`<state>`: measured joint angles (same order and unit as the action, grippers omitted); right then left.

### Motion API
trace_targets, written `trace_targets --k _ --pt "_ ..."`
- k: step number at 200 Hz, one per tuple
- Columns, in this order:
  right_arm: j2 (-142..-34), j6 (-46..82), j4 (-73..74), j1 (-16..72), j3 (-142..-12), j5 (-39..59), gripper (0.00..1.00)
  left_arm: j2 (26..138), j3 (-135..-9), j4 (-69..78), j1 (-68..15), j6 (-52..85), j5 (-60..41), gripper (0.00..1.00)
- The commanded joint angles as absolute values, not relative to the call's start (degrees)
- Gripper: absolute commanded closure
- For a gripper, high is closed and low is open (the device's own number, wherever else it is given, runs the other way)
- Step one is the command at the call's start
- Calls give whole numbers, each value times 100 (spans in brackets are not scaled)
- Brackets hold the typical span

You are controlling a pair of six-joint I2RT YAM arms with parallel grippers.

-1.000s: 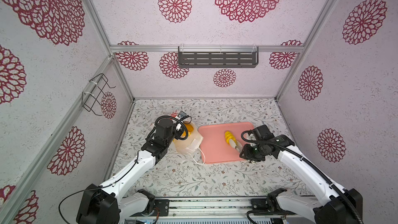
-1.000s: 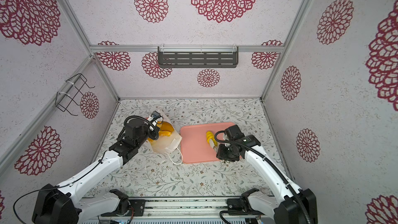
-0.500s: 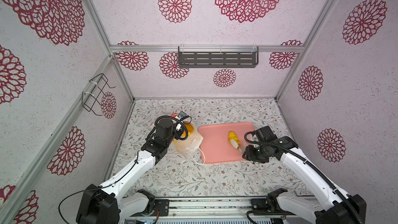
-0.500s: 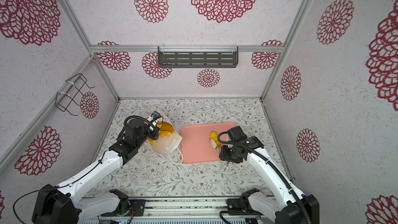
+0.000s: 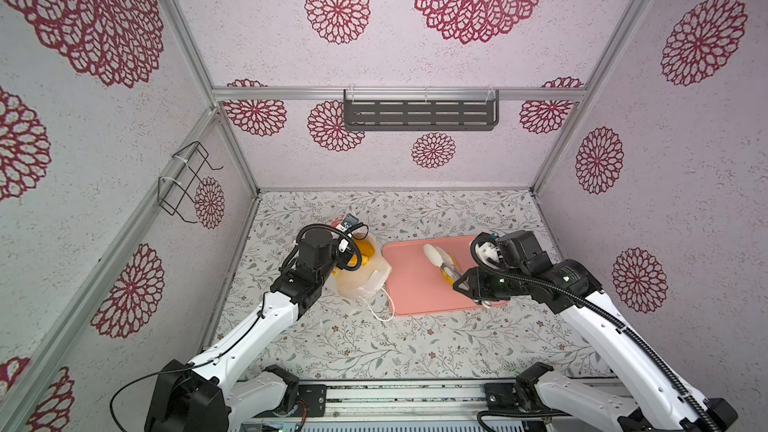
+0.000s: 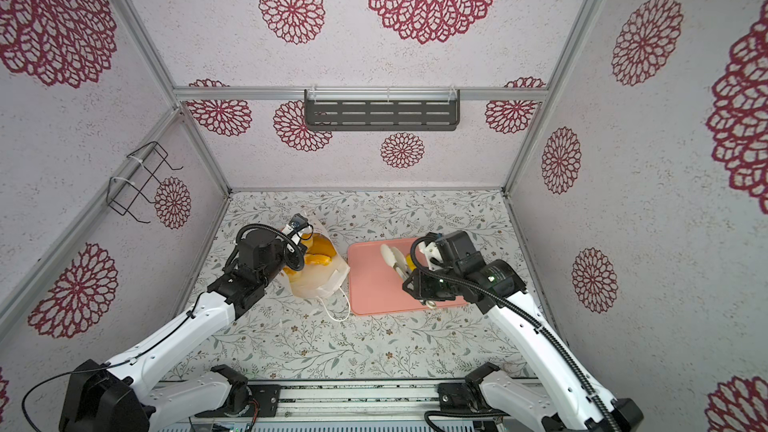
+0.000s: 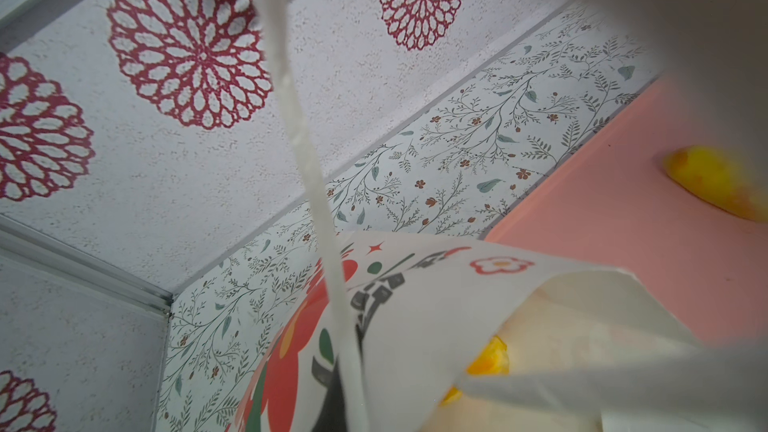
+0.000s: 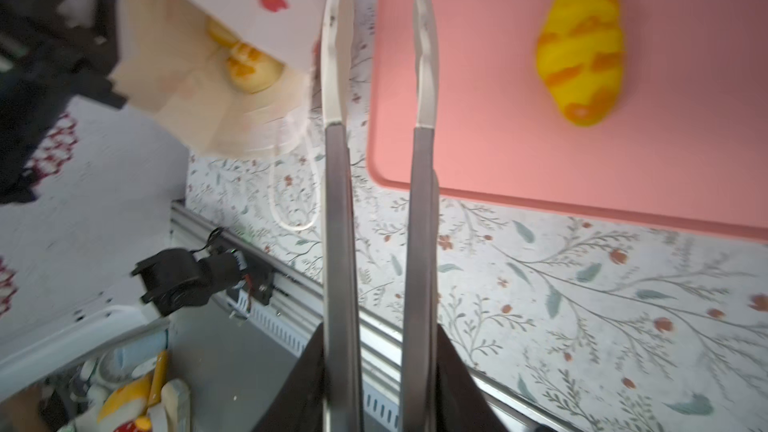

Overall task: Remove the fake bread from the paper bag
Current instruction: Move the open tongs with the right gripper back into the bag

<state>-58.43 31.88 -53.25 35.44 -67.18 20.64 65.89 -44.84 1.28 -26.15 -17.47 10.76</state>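
The white paper bag [image 5: 368, 282] [image 6: 322, 284] leans open on the floral table, with glossy orange fake bread [image 5: 360, 252] [image 6: 319, 254] [image 8: 249, 66] inside. Its rose print [image 7: 286, 367] shows low in the left wrist view. My left gripper [image 5: 332, 270] is at the bag's left rim, shut on the paper, its fingers hidden under the wrist. One yellow bread [image 8: 582, 43] [image 7: 715, 184] [image 6: 409, 261] lies on the pink tray [image 5: 415, 292] [image 8: 478, 76]. My right gripper [image 8: 380, 367] [image 5: 467, 284] is shut on metal tongs [image 8: 336, 201]. Their white tips [image 5: 432, 255] stand apart over the tray with nothing between them.
A loose white cord handle [image 5: 382, 309] of the bag trails on the table beside the tray's left edge. A grey shelf [image 5: 419, 114] hangs on the back wall and a wire rack [image 5: 183, 184] on the left wall. A metal rail [image 5: 395, 396] runs along the front.
The tongs let go of the yellow bread, which now lies on the tray. The right arm has risen and turned the tongs. The left arm has not moved.
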Motion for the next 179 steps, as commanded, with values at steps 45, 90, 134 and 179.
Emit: trace_targets --k 45,90,134,179 --pt "-6820 4008 -3505 5334 -6917 2139 64 6513 -4443 421 -2680 -1623 889 100" --pt "-7674 3953 -2884 5309 -7132 1893 62 6521 -4456 404 -2679 -1596 875 100" --pt "-8629 3627 -3027 5205 -7872 1641 61 6539 -4491 369 -2683 -1558 817 100" --pt "-9489 3267 -3477 5152 -8791 1387 60 6513 -4500 360 -2688 -1578 805 100"
